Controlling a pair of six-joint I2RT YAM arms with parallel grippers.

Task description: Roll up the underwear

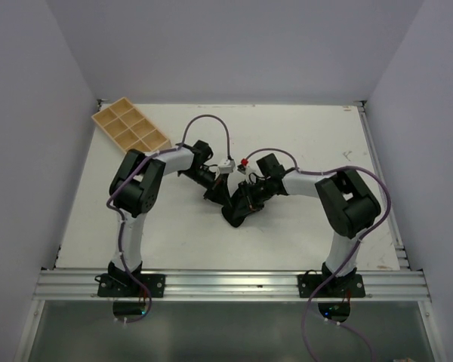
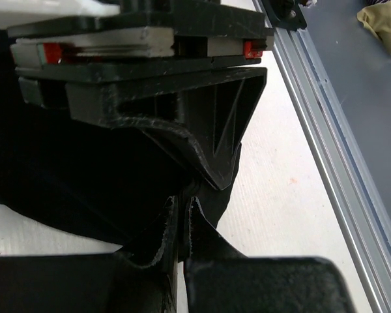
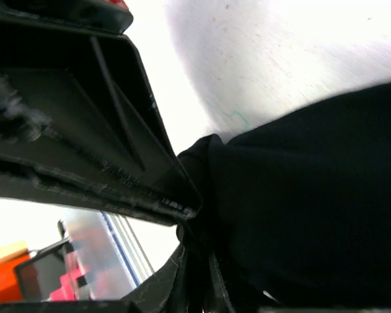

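Arms are identical in build. Left arm point(image 1: 140, 187) and right arm point(image 1: 349, 200) have chunky matte-black joint housings with glossy white links point(image 1: 133, 235) between them. A purple cable point(image 1: 211, 119) loops along each arm from wrist to base. Base plates point(image 1: 132, 285) are black and flat. Left claw point(image 2: 181, 218) and right claw point(image 3: 199, 261) are black printed plastic with ribbed triangular fingers point(image 2: 202, 124), visible layer lines and rough edges. Right claw's slide rail point(image 2: 111, 42) is grey metal with red end tabs point(image 2: 251, 47).

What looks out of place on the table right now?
Only the wooden tray: it lies skewed in the far left corner, not square to the edges of the table. The underwear is bunched mid-table; no spill or damage shows.
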